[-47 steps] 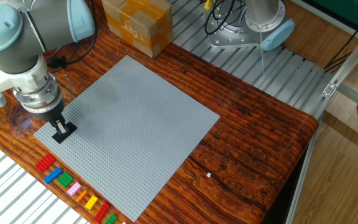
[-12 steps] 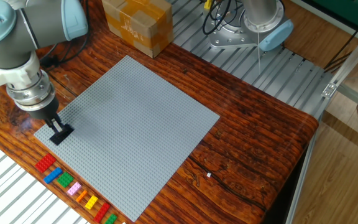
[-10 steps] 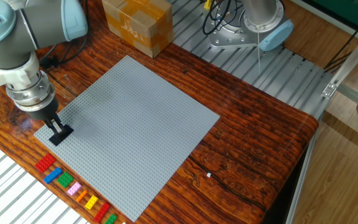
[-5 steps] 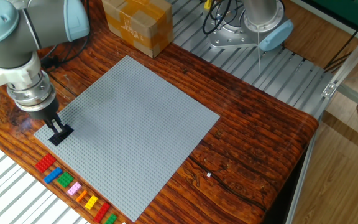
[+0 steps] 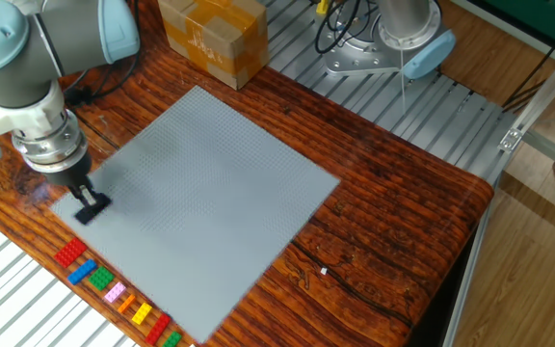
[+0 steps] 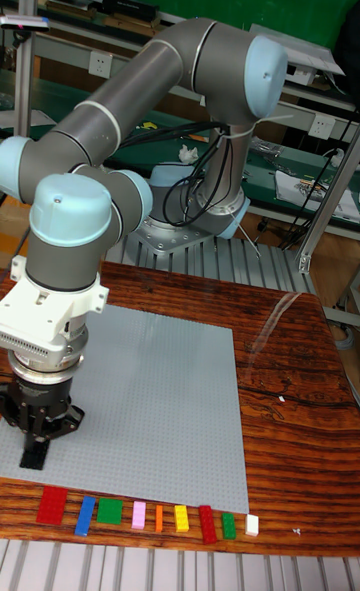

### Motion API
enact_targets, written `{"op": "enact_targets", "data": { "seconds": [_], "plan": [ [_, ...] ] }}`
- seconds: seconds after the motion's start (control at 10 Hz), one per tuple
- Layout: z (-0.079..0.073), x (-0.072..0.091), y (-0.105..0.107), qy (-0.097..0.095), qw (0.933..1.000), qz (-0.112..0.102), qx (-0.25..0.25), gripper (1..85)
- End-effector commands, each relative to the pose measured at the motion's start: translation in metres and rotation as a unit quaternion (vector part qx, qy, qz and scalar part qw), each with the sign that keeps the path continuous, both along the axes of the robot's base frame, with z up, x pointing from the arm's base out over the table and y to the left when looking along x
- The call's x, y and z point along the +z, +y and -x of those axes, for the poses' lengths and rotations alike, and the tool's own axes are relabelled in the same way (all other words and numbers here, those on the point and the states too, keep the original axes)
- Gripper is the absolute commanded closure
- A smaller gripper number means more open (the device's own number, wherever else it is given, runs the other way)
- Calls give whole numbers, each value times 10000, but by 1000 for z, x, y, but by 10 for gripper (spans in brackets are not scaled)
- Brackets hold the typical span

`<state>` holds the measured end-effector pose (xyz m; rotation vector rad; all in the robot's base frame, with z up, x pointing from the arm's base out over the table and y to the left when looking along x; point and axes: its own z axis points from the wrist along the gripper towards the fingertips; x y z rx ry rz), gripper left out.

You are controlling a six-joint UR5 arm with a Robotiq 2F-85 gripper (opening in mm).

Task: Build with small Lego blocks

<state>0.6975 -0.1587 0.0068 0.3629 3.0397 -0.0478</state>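
Gripper: the gripper (image 5: 86, 196) (image 6: 34, 448) is pointing down over the baseplate's corner nearest the brick row, its fingers clenching on the black brick.
Black brick: the black brick (image 5: 92, 208) (image 6: 33, 458) is sitting on the baseplate at that corner, under the fingertips.
Baseplate: the grey baseplate (image 5: 210, 183) (image 6: 165, 401) is lying flat on the wooden table (image 5: 383, 222) (image 6: 290, 391).
Brick row: the loose bricks are lying in a line on the table just off the baseplate's edge; in the tall view they are running red (image 6: 52, 504), blue (image 6: 86, 515), green (image 6: 109, 511), pink (image 6: 138, 515), orange (image 6: 158, 518), yellow (image 6: 181, 518), red, green, white.
Box: a cardboard box (image 5: 212, 37) is standing at the table's far edge, well apart from the bricks.
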Motion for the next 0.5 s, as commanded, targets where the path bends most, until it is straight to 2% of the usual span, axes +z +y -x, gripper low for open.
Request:
{"op": "enact_targets", "data": {
  "seconds": [0.0,0.2,0.4],
  "plan": [
    [7,8,2,206,9995,160,-176,847],
    [7,14,-1,269,9994,124,-156,847],
    [5,18,-1,329,9992,179,-162,847]
  ]
}}
